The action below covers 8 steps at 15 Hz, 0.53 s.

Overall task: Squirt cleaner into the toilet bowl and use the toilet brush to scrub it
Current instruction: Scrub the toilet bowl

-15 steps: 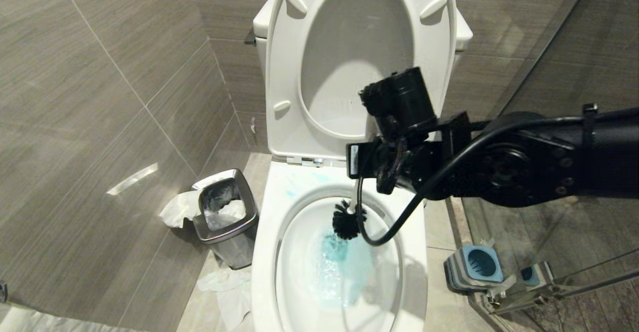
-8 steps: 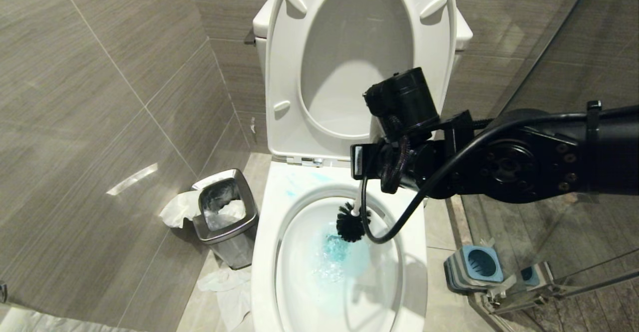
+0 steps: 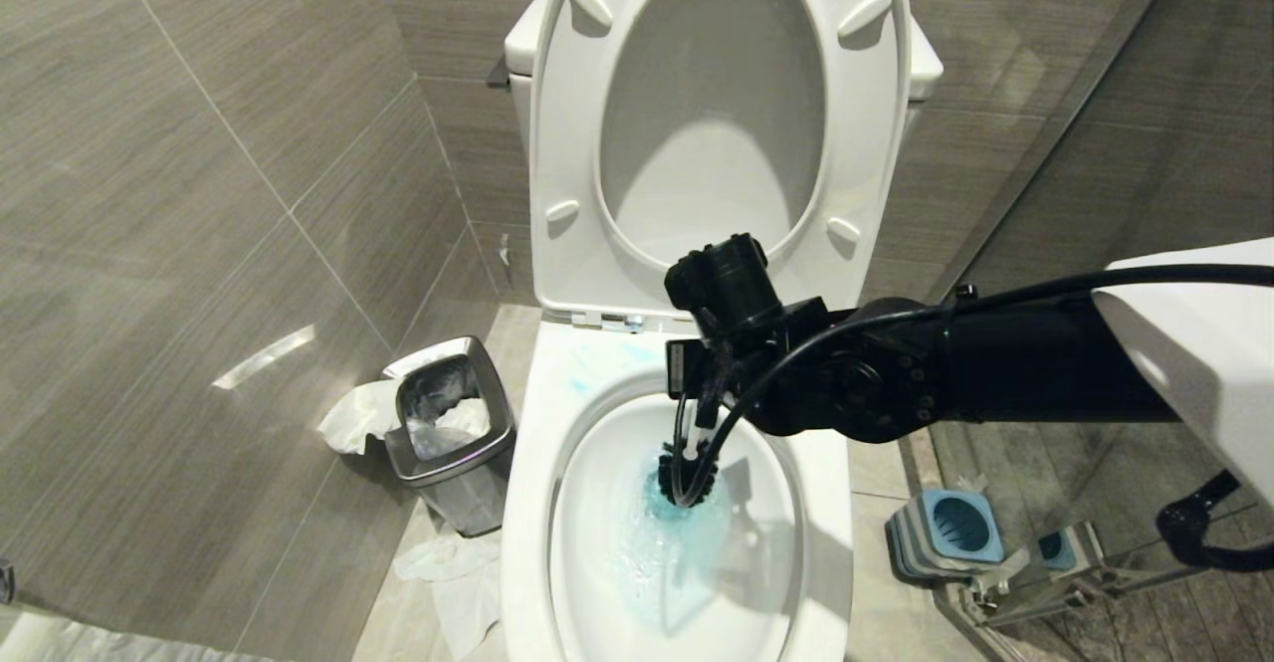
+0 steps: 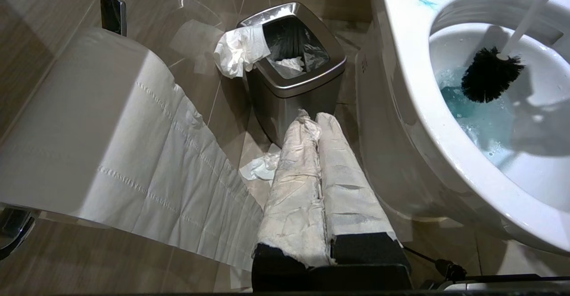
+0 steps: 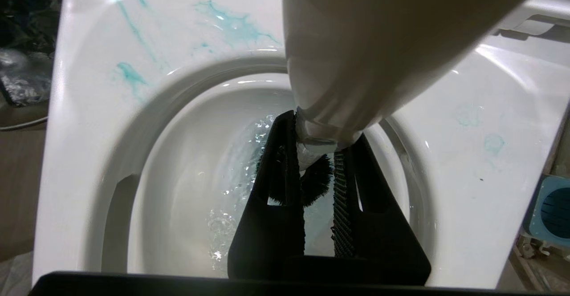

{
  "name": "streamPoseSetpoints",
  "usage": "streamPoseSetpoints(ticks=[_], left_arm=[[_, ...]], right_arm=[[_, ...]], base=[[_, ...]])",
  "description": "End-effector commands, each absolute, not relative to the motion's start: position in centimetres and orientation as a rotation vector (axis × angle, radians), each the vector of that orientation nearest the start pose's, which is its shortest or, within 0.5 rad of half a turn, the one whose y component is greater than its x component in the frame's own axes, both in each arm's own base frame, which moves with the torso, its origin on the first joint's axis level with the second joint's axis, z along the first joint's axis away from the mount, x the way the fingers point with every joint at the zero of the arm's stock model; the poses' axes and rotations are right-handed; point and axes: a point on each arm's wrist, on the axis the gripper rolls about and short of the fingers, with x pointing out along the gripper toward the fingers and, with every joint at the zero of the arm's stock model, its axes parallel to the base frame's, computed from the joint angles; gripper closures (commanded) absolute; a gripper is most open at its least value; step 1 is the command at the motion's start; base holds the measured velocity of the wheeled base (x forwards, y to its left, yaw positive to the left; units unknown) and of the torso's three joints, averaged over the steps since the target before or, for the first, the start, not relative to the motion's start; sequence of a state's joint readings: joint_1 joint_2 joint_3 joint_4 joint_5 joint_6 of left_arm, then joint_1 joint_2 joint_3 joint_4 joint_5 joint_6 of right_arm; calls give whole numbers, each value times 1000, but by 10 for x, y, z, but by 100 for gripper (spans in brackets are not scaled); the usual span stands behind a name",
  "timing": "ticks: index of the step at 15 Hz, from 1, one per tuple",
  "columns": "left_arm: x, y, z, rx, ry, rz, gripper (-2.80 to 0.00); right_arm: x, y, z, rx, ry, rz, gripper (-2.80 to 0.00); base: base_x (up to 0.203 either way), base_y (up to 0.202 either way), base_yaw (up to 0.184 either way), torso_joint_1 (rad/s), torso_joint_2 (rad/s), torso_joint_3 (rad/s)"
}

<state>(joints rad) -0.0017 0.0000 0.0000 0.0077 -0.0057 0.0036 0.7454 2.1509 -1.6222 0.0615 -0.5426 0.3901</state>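
Nearest the robot, at its left side, the left gripper [image 4: 311,127] hung parked low beside the toilet, its paper-wrapped fingers [image 4: 294,184] pressed together on nothing; a toilet paper roll [image 4: 75,122] hung close by, and a steel bin [image 4: 294,69] stood on the floor past the fingertips. This arm was well apart from the work.

Over the toilet bowl [image 3: 542,503], the right gripper [image 5: 314,184] reached in from the robot's right and pointed steeply down into the basin. Its jaws were clamped on the white handle of the toilet brush [image 3: 687,473]. The handle's long axis ran down and away from the gripper into the bowl, leaning only slightly from upright, so the black bristle head lay directly beyond and below the fingertips. The head sat at the waterline toward the back of the pool, touching the cleaner [image 3: 677,543], which tinted the water pale teal; thin smears of it also marked the rim [image 5: 231,24].

Because the brush lay in line with the gripper, any scrubbing stroke would probably be steered by the wrist, sweeping the head along the basin wall.

Farther off, to the robot's right, the blue-and-grey holder [image 3: 946,533] stood on the floor beside the toilet.
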Motion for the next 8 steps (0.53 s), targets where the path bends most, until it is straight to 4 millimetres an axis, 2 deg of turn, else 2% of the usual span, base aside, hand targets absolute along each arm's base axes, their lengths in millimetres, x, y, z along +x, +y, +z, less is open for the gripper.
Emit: streamPoseSetpoints(ticks=[1,6,8], left_arm=[[-22,0,74,3,12,-8,0],[-22,0,74,4,12,-8,0],[-22,0,74,3,12,-8,0]], right_arm=[[340,295,158,19,509,89,0],[347,308,174,43,446,124,0],[343,322,175,30,432,163,0]], base=[[0,0,0,0,0,0],[0,0,0,0,0,0],[0,0,0,0,0,0]])
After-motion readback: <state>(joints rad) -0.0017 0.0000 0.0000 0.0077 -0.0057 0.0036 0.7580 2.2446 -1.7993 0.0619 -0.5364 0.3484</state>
